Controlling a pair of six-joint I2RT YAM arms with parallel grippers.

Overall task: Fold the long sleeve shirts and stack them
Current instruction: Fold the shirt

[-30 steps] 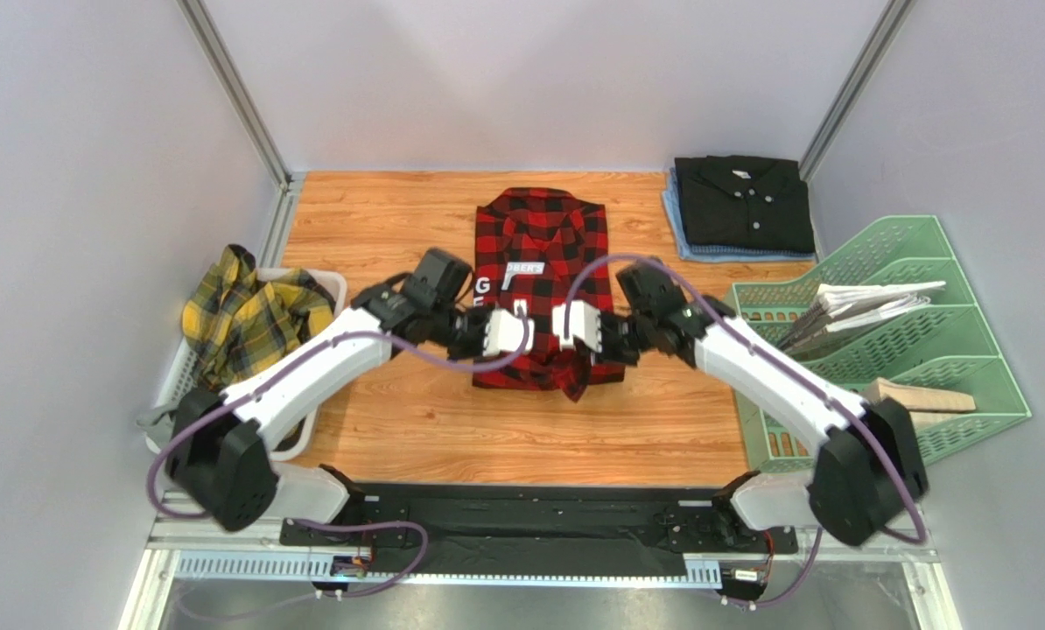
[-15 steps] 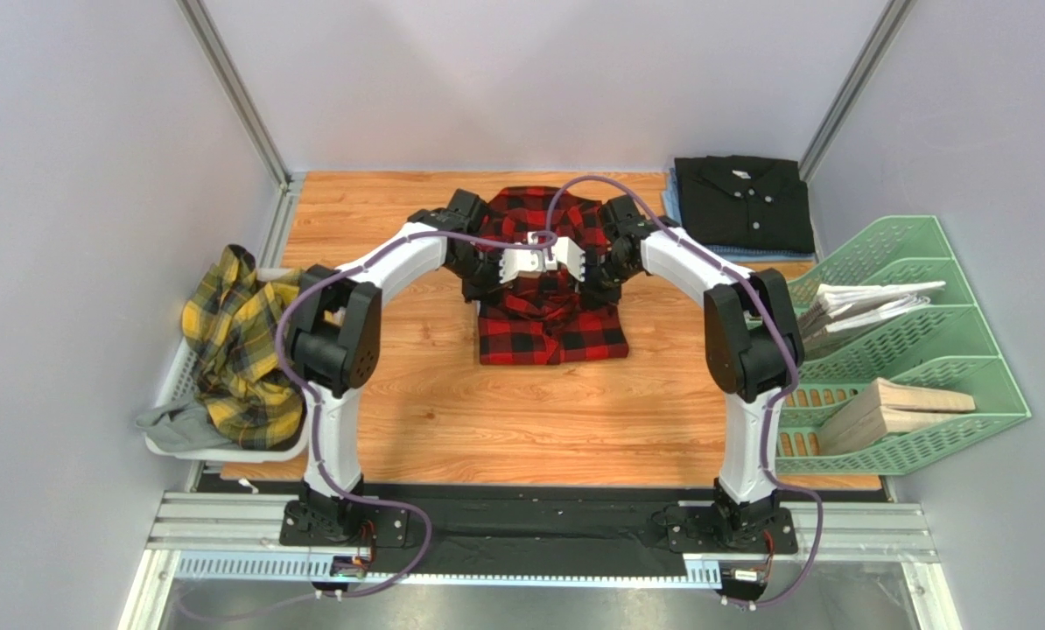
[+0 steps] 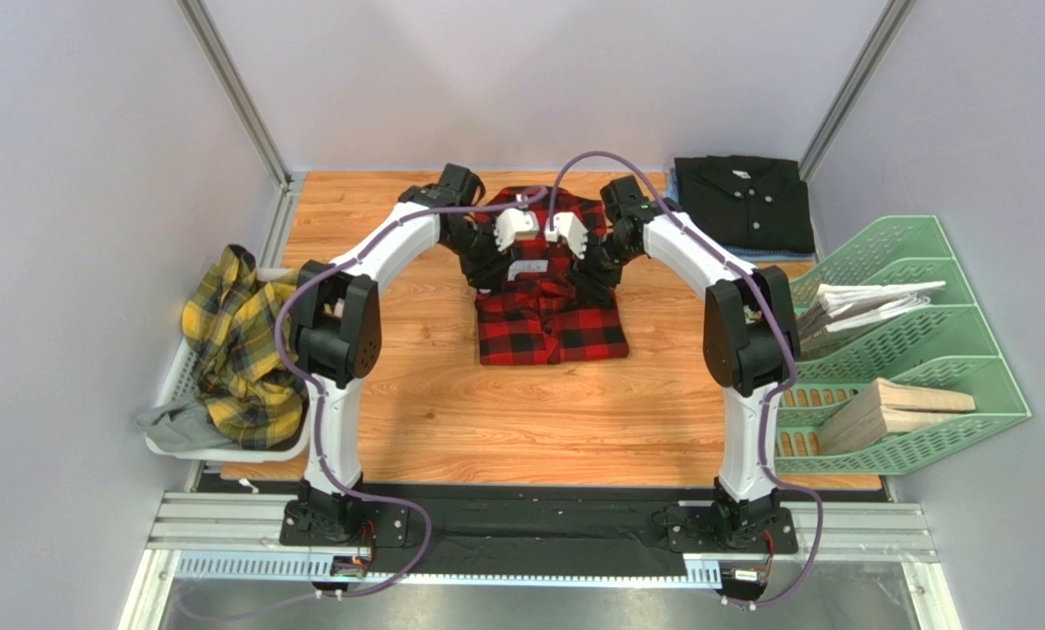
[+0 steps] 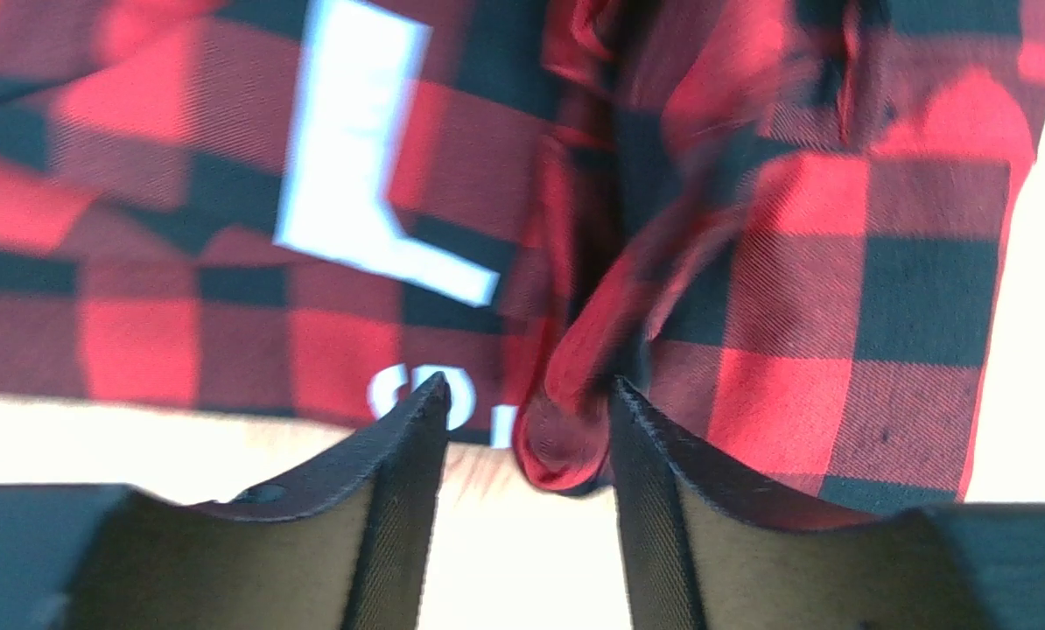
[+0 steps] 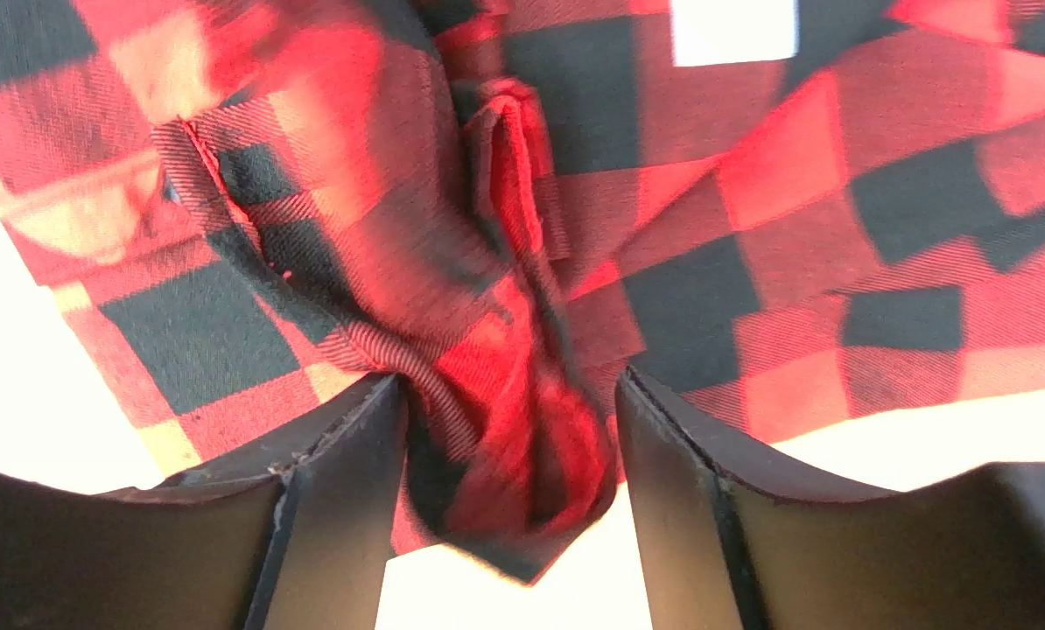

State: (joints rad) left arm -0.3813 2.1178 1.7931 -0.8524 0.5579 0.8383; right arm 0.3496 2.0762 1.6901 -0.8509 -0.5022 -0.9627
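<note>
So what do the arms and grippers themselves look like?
The left arm and right arm have white links and black joints, each trailed by a purple cable. The left gripper and right gripper have white bodies and dark fingers.

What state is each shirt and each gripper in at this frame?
red-and-black check shirt: folded, flat on table.
black shirt: folded, far right corner.
yellow plaid shirt: crumpled, unfolded, in basket.
left gripper: open, cloth fold between jaws.
right gripper: open, cloth fold between jaws.
</note>
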